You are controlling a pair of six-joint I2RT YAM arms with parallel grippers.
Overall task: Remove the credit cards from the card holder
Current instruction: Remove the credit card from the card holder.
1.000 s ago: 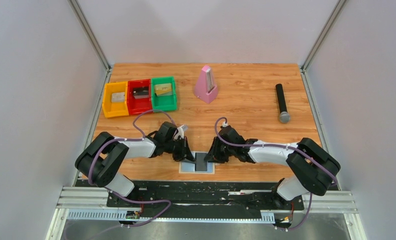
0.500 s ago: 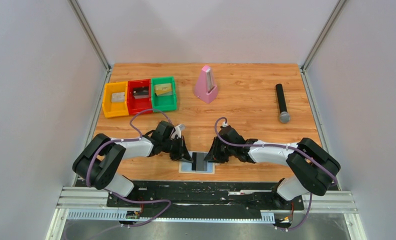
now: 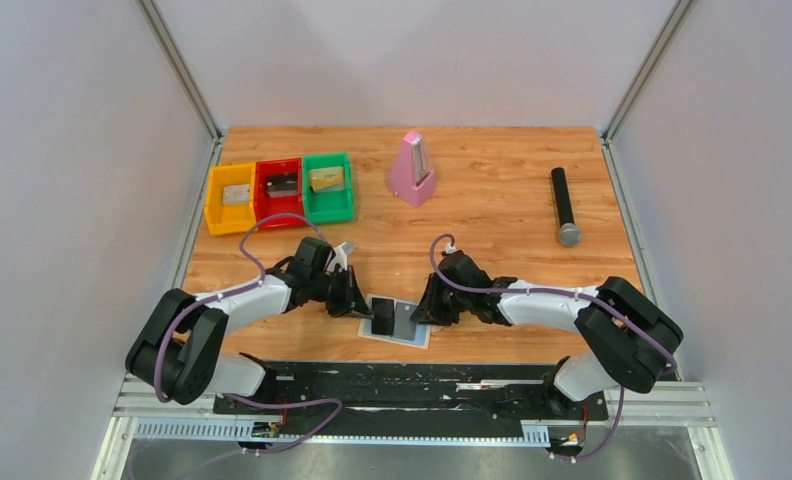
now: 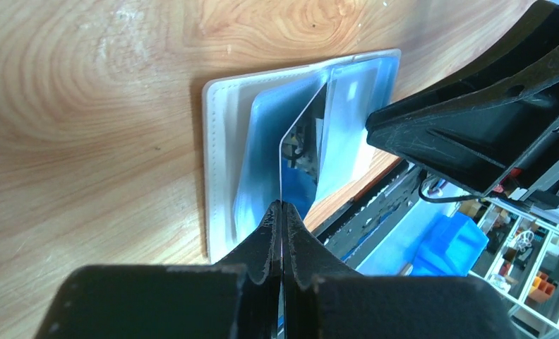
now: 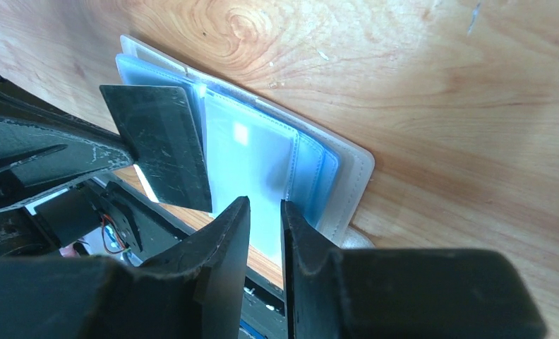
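Note:
The card holder (image 3: 404, 325) lies open near the table's front edge, cream rim and pale blue panels up. It also shows in the left wrist view (image 4: 224, 134) and in the right wrist view (image 5: 351, 173). My left gripper (image 3: 365, 307) is shut on the dark grey-black credit card (image 3: 383, 316), which stands on edge over the holder's left panel. The card is edge-on in the left wrist view (image 4: 282, 166) and face-on in the right wrist view (image 5: 160, 145). My right gripper (image 3: 424, 311) sits low over the holder's right panel, its jaws a narrow gap apart (image 5: 265, 206). No yellow-gold card shows at the holder.
Yellow (image 3: 214, 200), red (image 3: 262, 207) and green (image 3: 347, 205) bins stand at the back left, each with a flat item inside; the green one's is yellowish. A pink metronome (image 3: 411, 170) stands at the back middle. A black microphone (image 3: 564, 205) lies at the right.
My left arm has drawn back to the left with the dark card, which has slid out of the holder's pocket. The holder has turned slightly. The right arm has stayed in place.

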